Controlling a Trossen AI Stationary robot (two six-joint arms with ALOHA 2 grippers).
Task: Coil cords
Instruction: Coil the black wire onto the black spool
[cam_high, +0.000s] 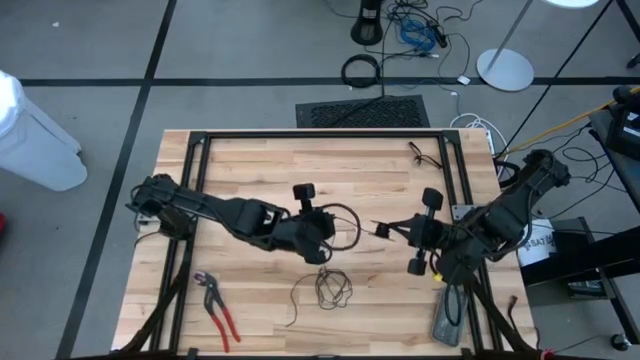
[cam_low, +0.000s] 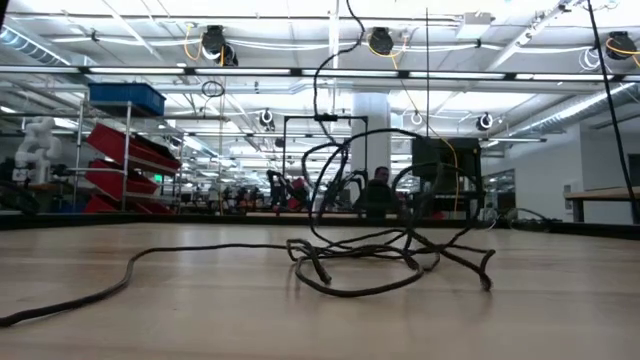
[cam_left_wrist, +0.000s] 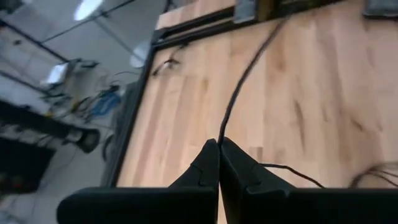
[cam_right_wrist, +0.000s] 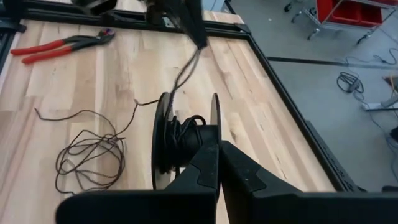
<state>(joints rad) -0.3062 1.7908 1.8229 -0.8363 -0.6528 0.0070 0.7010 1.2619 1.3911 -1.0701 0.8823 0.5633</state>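
A thin black cord (cam_high: 331, 286) lies in a loose tangle on the wooden table, also seen in the low view (cam_low: 380, 265). One strand rises from it (cam_low: 330, 110). A small dark spool (cam_right_wrist: 183, 140) with cord wound on it sits at my right gripper (cam_high: 385, 230), which is shut on it at the table's middle. My left gripper (cam_high: 335, 230) is shut on the cord just left of the spool; it also shows in the right wrist view (cam_right_wrist: 194, 28). The cord runs from its fingertips to the spool. My left gripper pinches a single strand of the cord (cam_left_wrist: 220, 138) at its fingertips, above the table. The strand runs on fairly straight (cam_left_wrist: 249, 68) toward the spool. My right gripper is shut at the spool's rim (cam_right_wrist: 214, 127), slanting down from the table's right. Its own fingers hide the exact place of contact. The spool stands on edge with its axle level.
Red-handled pliers (cam_high: 218, 305) lie at the near left. A black frame (cam_high: 190, 170) runs around the table. A small cord bundle (cam_high: 425, 155) lies at the far right, and a grey device (cam_high: 447, 315) at the near right.
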